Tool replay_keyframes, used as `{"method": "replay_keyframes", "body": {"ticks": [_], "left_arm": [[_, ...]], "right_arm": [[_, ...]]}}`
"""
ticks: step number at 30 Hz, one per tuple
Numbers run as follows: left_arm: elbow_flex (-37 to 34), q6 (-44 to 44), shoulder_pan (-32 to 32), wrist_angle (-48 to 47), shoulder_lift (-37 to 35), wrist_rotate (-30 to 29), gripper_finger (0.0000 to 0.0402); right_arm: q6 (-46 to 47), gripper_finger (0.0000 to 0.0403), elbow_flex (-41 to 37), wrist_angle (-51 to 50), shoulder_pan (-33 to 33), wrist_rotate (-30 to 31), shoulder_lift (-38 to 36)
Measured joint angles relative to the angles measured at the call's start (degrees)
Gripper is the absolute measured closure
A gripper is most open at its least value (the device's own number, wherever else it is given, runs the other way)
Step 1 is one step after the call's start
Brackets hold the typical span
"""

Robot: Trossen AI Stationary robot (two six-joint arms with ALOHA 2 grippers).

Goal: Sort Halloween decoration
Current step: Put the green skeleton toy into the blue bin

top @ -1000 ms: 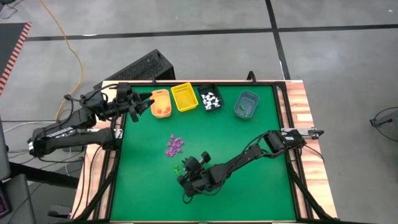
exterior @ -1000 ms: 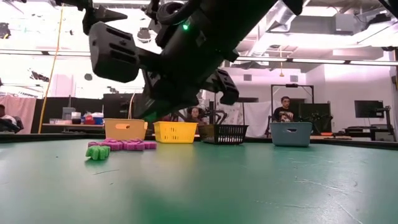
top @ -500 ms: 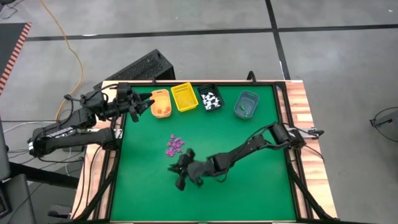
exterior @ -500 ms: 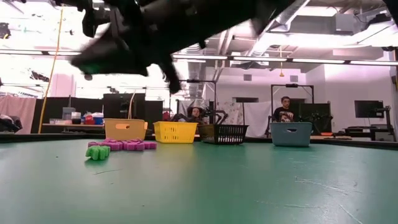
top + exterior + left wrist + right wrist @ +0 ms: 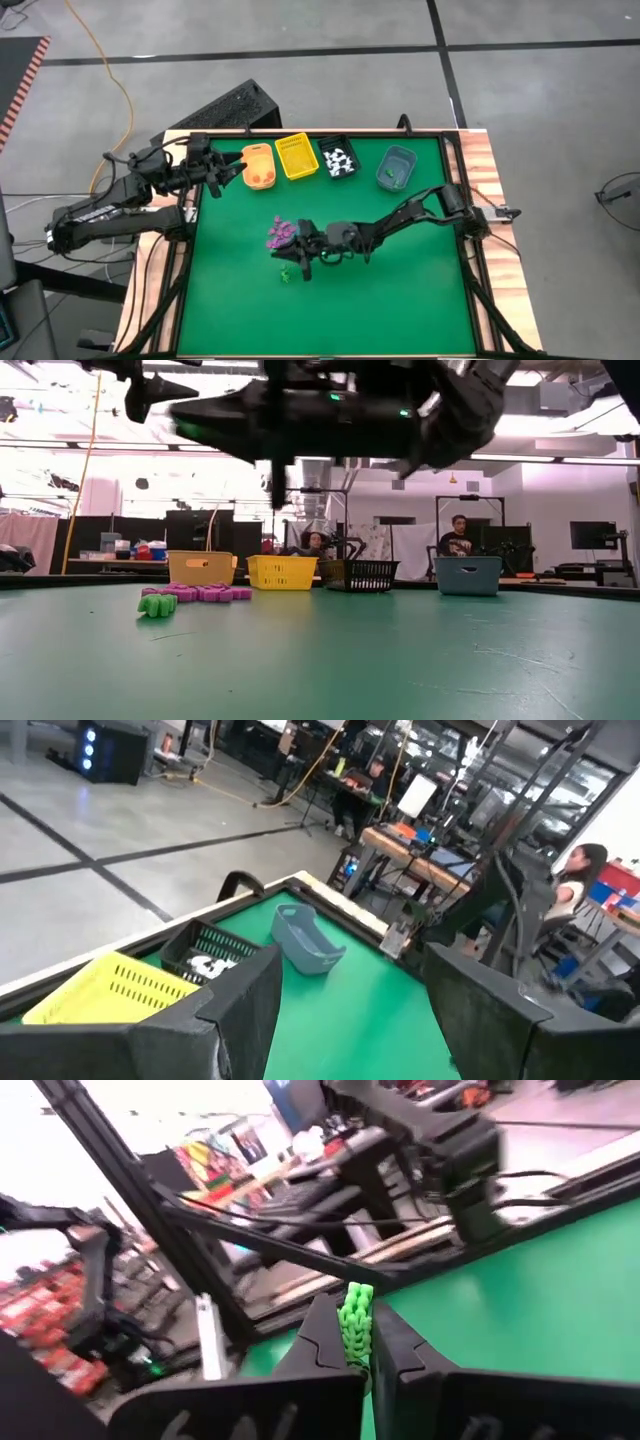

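Note:
My right gripper (image 5: 300, 248) hangs above the table's middle, beside a pile of purple trinkets (image 5: 282, 232), shut on a small green trinket (image 5: 356, 1318). The low view shows it raised well above the table (image 5: 272, 485). A second green trinket (image 5: 286, 272) lies loose on the mat in front of the purple pile (image 5: 195, 593), also visible in the low view (image 5: 157, 604). My left gripper (image 5: 225, 166) waits open at the far left corner, next to the orange bin (image 5: 258, 166). My right gripper pinches the green trinket between its two fingers. The trinket's lower part (image 5: 354, 1348) sits between the fingertips (image 5: 322, 1330), and its ridged upper part sticks out past them. The trinket is lifted clear of the table.
Along the far edge stand the orange bin, a yellow bin (image 5: 297, 156), a black bin (image 5: 339, 159) holding white pieces, and a grey-blue bin (image 5: 396, 167). The green mat's (image 5: 400, 290) near and right parts show nothing on them. People sit in the room beyond the table (image 5: 458, 536).
My right gripper has risen from low over the mat's near middle. It has swung toward the far edge, up to the purple pile, turning as it went. The loose green trinket and the purple pile have stayed where they were.

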Motion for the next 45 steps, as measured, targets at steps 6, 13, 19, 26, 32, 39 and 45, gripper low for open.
{"method": "replay_keyframes", "body": {"ticks": [6,13,19,26,32,39,45], "left_arm": [[0.0,0.6,0.0,-1.4,-0.9,-1.3,0.0170],[0.0,1.0,0.0,-2.3,-0.8,-3.7,0.0170],[0.0,1.0,0.0,-2.2,-0.9,-7.0,0.0170],[0.0,0.3,0.0,-2.2,-0.9,-8.5,0.0170],[0.0,0.2,0.0,-2.3,-0.8,-11.8,0.0170],[0.0,0.0,0.0,-2.6,-0.8,-13.8,0.0170],[0.0,0.0,0.0,-2.7,-0.8,-13.9,0.0170]], "right_arm": [[-5.4,0.0398,-13.3,0.7,-2.7,4.6,-12.4],[-7.3,0.0398,-30.1,1.9,-4.4,14.5,-27.7],[-5.2,0.0398,-41.4,1.4,-4.2,32.1,-38.0],[2.7,0.0398,-48.8,-9.3,-4.9,54.5,-47.9],[11.9,0.0398,-48.9,-30.2,-10.0,56.8,-54.6],[18.4,0.0393,-48.9,-43.5,-18.4,51.3,-57.3],[16.6,0.0382,-48.9,-45.6,-26.0,41.9,-56.8]]}}
